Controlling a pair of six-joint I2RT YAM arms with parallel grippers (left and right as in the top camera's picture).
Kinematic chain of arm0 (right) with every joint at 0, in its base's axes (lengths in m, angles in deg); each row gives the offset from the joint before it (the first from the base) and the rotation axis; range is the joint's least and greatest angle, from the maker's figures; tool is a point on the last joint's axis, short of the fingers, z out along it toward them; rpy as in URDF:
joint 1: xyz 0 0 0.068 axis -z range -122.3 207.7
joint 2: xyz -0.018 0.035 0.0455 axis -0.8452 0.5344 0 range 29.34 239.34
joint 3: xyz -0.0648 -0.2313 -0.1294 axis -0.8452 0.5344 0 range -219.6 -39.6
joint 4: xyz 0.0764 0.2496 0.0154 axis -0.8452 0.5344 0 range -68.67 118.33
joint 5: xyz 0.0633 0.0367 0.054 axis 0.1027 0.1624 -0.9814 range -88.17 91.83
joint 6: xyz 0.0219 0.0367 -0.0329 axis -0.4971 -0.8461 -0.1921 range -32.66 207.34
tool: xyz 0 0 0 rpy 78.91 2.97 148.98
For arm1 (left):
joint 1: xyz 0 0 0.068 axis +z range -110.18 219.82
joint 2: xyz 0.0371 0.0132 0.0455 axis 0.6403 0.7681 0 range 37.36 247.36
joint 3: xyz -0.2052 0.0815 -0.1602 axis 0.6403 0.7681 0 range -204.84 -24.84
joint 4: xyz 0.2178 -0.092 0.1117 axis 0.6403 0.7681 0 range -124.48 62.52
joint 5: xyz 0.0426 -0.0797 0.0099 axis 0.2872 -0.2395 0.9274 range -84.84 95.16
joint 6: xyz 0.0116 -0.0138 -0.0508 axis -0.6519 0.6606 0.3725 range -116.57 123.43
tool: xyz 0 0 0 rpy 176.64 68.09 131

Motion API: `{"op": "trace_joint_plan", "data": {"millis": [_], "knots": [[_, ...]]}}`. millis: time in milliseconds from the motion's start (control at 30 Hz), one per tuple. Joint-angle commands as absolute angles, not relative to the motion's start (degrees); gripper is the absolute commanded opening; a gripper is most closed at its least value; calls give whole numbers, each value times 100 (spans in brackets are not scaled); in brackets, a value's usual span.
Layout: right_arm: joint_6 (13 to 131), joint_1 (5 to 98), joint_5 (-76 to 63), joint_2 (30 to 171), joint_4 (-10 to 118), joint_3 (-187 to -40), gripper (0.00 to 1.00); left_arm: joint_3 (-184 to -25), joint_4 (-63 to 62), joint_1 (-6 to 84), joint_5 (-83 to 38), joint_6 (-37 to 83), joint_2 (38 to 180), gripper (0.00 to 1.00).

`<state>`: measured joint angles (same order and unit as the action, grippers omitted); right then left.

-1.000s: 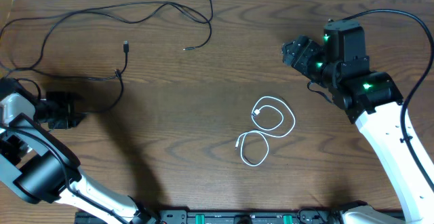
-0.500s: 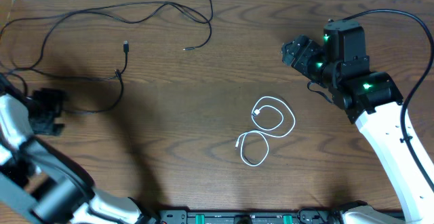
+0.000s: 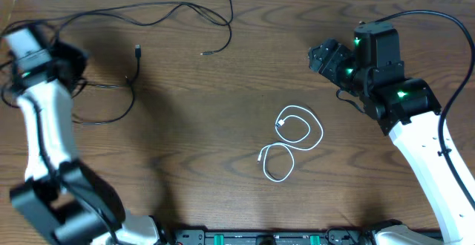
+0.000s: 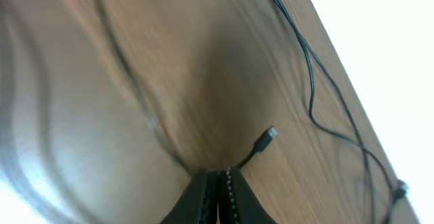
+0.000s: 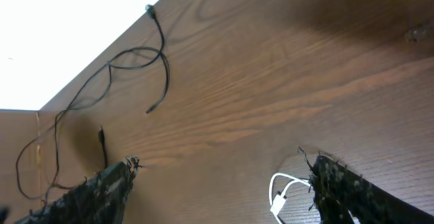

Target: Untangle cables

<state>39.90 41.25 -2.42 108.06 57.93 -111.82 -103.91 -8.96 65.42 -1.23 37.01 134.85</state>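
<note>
Cables (image 3: 130, 82): the left fingers (image 4: 215, 187) read as pressed together in the wrist view, hardly a slit between the tips. A thin black cord runs straight to them from a small black plug (image 4: 270, 134) lying just beyond on the surface (image 3: 185, 126). That view is smeared, so I cannot tell whether the cord is truly nipped or only passes under the tips. The right fingers (image 3: 325, 56) stand wide apart, holding nothing, over bare wood right of centre and well apart from any cord. Outward from there, the two black cables (image 3: 111, 9) lie in the far-left corner. They run side by side along the far edge, then drop into loops that cross near the left arm (image 3: 46, 126); free ends show near top centre. I cannot sort the longer from the shorter where they overlap. The white cable (image 3: 300, 131) sits alone mid-surface in two small loops, touching neither black one and nearer the right arm (image 3: 423, 141). My reading: white is already separate, and the step in hand is parting the black pair from the left side. The next move, as I judge it, is to confirm the pinch, then draw that plug end slowly away from the crossing toward open wood, kept low so the other cord does not drag along. If it drags, the right arm must come across and pin it. The risk is the thin cord slipping out of the fingers.
</note>
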Motion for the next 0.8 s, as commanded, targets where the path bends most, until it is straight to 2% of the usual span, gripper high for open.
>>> {"op": "trace_joint_plan", "data": {"millis": [0,267,767], "knots": [[4071,4147,-294,10821,5802,-11200,82,-10382,-1307,6269,320,3662,14145,8],[4068,4147,-500,10821,5752,-11200,83,-10382,-2491,6077,135,3096,15105,8],[4071,4149,-495,10821,5780,-11200,85,-10382,-2240,6075,137,2888,15854,8]]}}
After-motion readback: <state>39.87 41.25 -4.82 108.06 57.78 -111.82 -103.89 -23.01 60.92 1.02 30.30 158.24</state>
